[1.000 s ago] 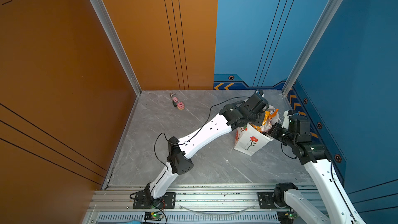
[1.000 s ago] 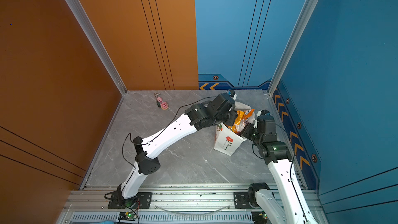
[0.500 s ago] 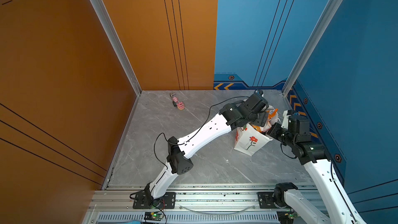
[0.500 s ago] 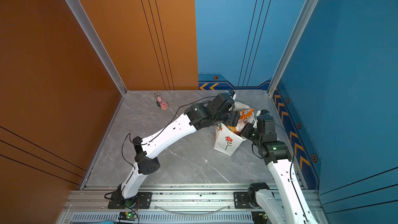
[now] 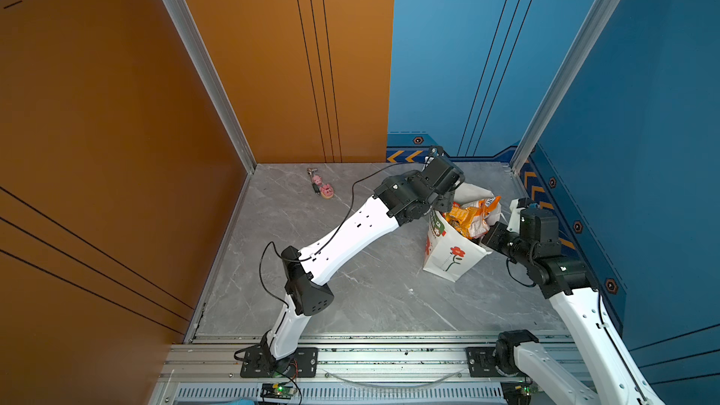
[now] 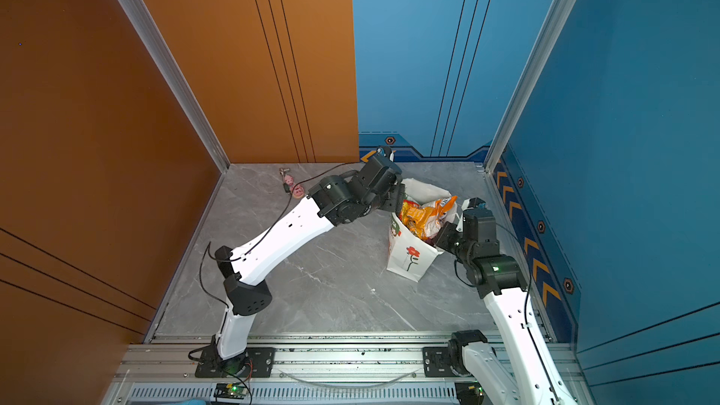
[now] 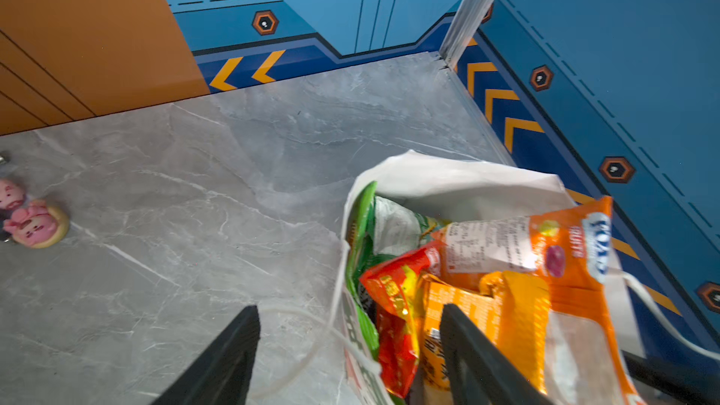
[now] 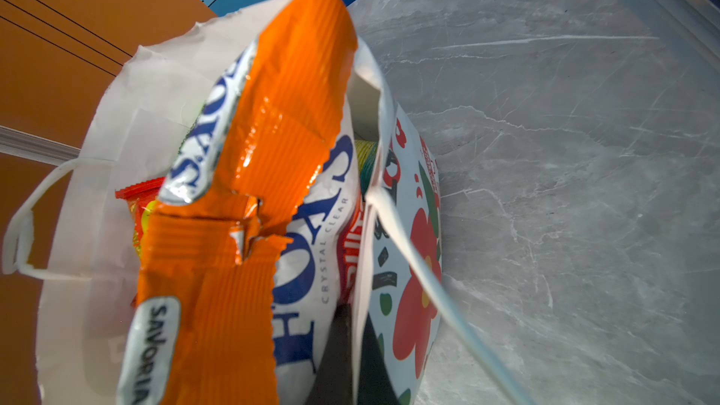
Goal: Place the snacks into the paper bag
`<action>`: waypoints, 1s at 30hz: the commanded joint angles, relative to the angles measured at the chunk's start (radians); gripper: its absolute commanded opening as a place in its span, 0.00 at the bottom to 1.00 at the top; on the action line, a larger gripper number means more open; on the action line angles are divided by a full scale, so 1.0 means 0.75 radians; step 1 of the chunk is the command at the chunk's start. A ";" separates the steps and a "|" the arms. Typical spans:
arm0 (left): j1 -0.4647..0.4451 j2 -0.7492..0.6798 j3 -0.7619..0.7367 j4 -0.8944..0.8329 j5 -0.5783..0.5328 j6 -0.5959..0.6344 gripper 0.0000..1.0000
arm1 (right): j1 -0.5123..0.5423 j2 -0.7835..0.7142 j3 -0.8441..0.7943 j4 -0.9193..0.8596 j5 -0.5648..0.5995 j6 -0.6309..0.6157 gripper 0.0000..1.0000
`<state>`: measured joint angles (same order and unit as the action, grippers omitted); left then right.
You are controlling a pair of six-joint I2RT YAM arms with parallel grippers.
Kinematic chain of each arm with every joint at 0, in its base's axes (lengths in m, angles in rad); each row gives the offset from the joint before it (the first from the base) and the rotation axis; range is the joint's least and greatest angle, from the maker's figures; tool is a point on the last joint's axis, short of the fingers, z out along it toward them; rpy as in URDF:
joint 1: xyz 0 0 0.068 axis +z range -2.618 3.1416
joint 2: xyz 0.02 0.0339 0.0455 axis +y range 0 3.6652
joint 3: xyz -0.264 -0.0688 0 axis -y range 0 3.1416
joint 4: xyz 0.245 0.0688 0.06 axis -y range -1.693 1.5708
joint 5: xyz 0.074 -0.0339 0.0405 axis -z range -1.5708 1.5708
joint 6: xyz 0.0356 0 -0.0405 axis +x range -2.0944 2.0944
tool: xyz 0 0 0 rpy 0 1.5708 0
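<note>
My right end effector (image 8: pixel 352 331) clamps the paper bag (image 5: pixel 454 262) by its wall, right of centre on the worktop (image 5: pixel 350 286), I judge to steady its mouth; snacks (image 5: pixel 469 220) sit heaped inside. My left end effector (image 7: pixel 350 315) gapes, empty, astride the rim.

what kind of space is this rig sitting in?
Likely a purpose-built robot test cell: orange panel and blue panel walls, aluminium mounting rail along the front, marble-look tabletop.

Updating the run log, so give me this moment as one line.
left end effector: open at paper bag rim | right end effector: shut on bag wall | snacks: in bag, orange packet protruding
</note>
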<state>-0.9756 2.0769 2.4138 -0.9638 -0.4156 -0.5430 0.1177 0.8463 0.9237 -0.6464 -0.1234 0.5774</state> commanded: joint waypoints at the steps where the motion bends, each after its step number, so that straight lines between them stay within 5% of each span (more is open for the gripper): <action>1: 0.031 0.055 -0.008 -0.051 0.035 -0.046 0.68 | 0.017 -0.002 0.020 0.071 0.027 -0.003 0.00; 11: 0.086 0.153 0.059 -0.054 0.229 -0.080 0.32 | 0.070 0.070 0.049 0.109 0.031 0.001 0.00; 20: 0.110 0.146 0.087 -0.051 0.236 -0.094 0.02 | 0.130 0.193 0.166 0.146 0.081 -0.001 0.00; 30: 0.183 -0.141 -0.041 -0.013 -0.052 -0.059 0.00 | 0.285 0.464 0.506 0.167 0.154 -0.029 0.00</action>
<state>-0.8589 2.1300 2.4054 -1.0271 -0.3557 -0.6083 0.2958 1.1820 1.2018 -0.6277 -0.0399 0.5747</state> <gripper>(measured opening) 0.048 0.047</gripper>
